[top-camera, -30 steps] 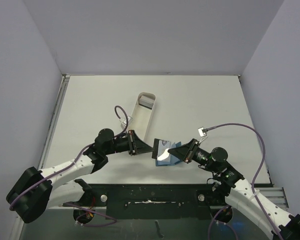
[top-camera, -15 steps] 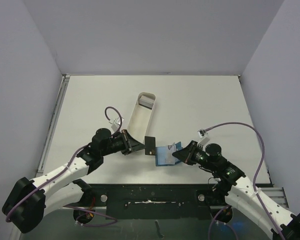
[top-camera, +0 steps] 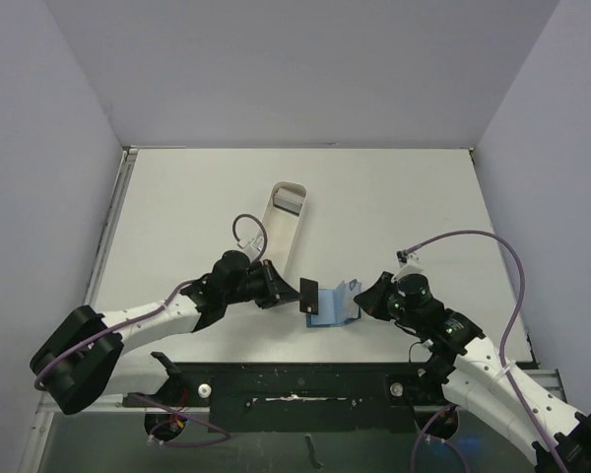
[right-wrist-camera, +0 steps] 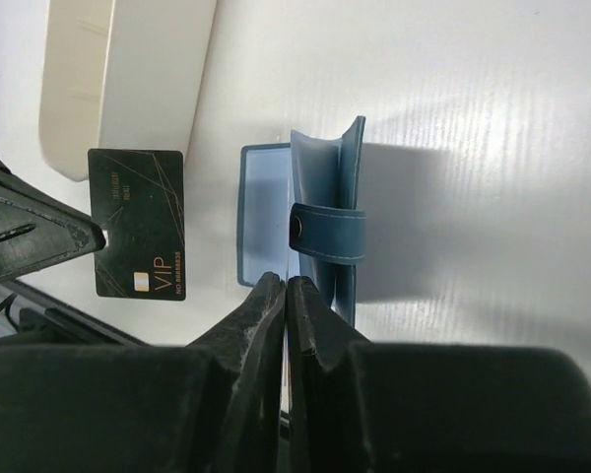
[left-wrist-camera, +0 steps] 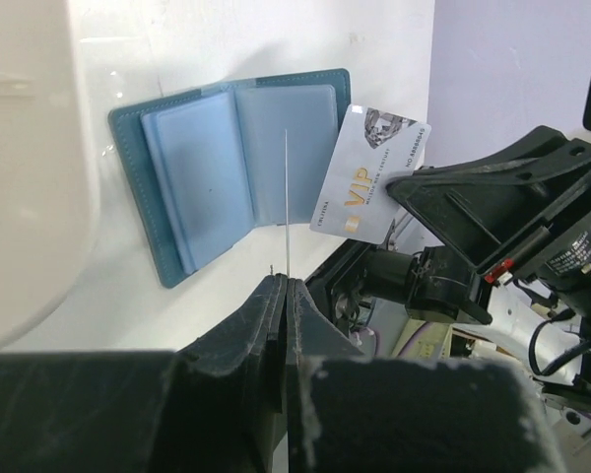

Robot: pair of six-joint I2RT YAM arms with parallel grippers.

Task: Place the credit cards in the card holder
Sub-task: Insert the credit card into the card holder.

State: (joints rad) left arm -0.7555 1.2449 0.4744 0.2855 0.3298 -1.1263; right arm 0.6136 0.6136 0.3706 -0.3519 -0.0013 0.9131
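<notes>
The teal-blue card holder point(top-camera: 325, 310) lies open on the table, its light blue pockets up point(left-wrist-camera: 227, 168) and its snap tab point(right-wrist-camera: 327, 232) standing on the right side. My left gripper point(top-camera: 288, 293) is shut on a black VIP credit card point(top-camera: 306, 294), held upright just left of the holder; the card shows flat in the right wrist view point(right-wrist-camera: 139, 223) and edge-on in the left wrist view point(left-wrist-camera: 287, 197). My right gripper point(top-camera: 362, 296) is shut on a grey-white VIP card point(left-wrist-camera: 367, 175) at the holder's right edge.
The long white tray point(top-camera: 281, 225) lies behind the holder, with something grey at its far end point(top-camera: 291, 200). It fills the upper left of the right wrist view point(right-wrist-camera: 128, 79). Purple cables loop over both arms.
My left gripper has lowered the black card beside the holder. My right gripper has drawn back a little to the right with the grey-white card, off the holder's pockets.
</notes>
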